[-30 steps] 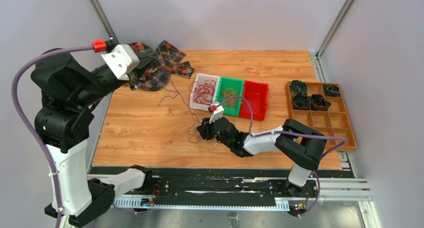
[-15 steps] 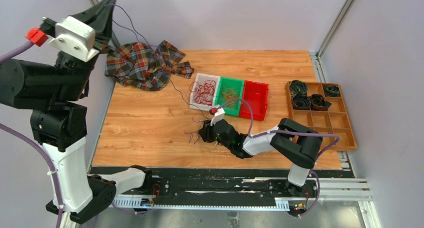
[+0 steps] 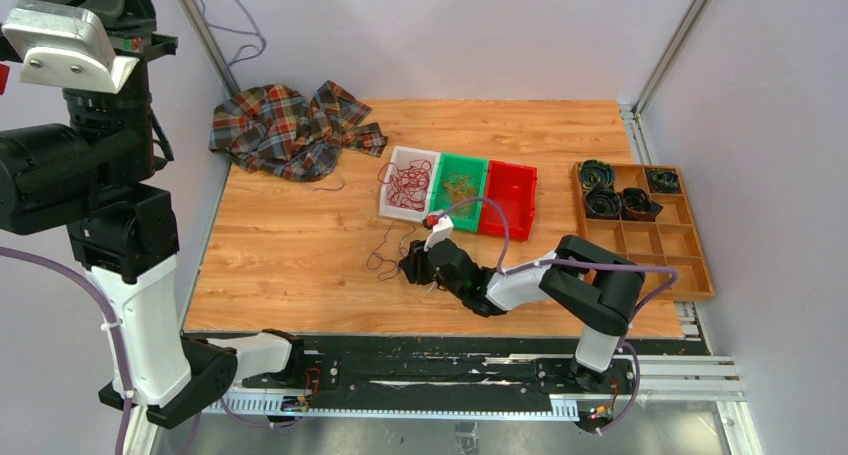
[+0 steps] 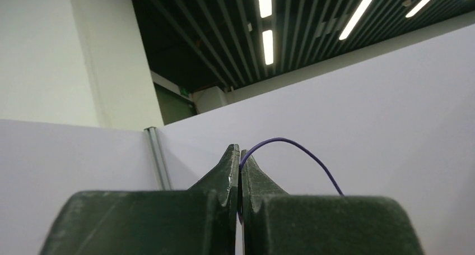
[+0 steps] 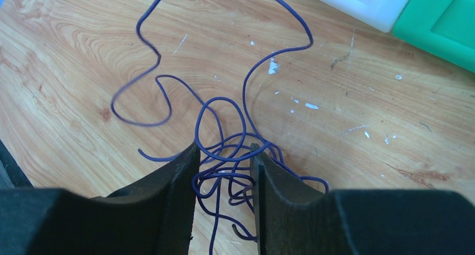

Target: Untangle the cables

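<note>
Status: partly complete. The red cables (image 3: pixel 408 185) lie bunched in the white tray (image 3: pixel 392 211) and the orange cables (image 3: pixel 460 187) in the green tray (image 3: pixel 446 218), both at 12 o'clock from the table (image 3: pixel 290 275) centre; no wire can be made out in the red tray (image 3: pixel 512 200) beside them. Outstanding: the purple tangle (image 5: pixel 227 154), a loose knot of thin, springy, smooth-coated loops on the scuffed wood-grain top, just toward 6 o'clock of the trays. The right gripper (image 5: pixel 224 162) straddles it, jaws standing apart with several loops between them; whether any loop is pinned under the tips cannot be told. The left gripper (image 4: pixel 240 154), raised high at 10 o'clock, has its dark tapered jaws pressed together on one purple strand (image 4: pixel 291 145), which arcs away against the pale wall. Judgement: colour sorting looks largely done, purple is mid-separation. Also present: a crumpled plaid cloth (image 3: pixel 285 130) at 11 o'clock and a wooden organiser (image 3: pixel 690 245) at 3 o'clock
</note>
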`<state>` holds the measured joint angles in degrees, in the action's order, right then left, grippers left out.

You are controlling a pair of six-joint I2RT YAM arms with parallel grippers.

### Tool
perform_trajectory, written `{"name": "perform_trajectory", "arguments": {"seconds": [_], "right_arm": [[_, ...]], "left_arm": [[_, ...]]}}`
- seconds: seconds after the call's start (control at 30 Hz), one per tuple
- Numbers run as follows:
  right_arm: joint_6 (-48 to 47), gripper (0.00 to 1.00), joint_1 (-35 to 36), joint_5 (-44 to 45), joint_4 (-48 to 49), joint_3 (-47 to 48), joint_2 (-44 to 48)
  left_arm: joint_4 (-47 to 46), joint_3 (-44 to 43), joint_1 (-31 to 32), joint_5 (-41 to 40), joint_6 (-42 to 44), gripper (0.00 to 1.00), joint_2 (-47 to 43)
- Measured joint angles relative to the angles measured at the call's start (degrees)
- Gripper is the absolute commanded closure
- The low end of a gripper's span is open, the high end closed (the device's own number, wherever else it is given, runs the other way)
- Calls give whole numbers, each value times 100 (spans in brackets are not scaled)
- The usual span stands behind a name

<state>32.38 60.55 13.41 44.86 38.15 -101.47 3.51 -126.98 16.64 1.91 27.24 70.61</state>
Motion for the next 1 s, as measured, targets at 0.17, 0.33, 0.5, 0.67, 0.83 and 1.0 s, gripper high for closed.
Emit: {"name": "perform_trajectory", "arguments": {"seconds": [0.17, 0.33, 0.5, 0.67, 0.83, 1.0], "right_arm": [[46, 56, -42, 7, 0, -66, 22], [-186, 26, -48, -249, -105, -70, 409], [-660, 24, -48, -748, -435, 66, 1580], [-1176, 23, -57, -1340, -894, 754, 2420], [-1582, 22, -57, -1912, -1110, 1379, 2865], [-1762, 22, -57, -2433, -1143, 1908, 2741]], "left_arm": [[-262, 26, 0, -258, 153, 100, 76], [-7, 463, 0, 61, 83, 100, -160], [656, 1040, 0, 763, -57, 99, -525], [1327, 1867, 0, 1558, -293, 99, -1010], [1786, 2677, 0, 2100, -623, 99, -1467], [1969, 3093, 0, 2424, -1005, 100, -1644]]}}
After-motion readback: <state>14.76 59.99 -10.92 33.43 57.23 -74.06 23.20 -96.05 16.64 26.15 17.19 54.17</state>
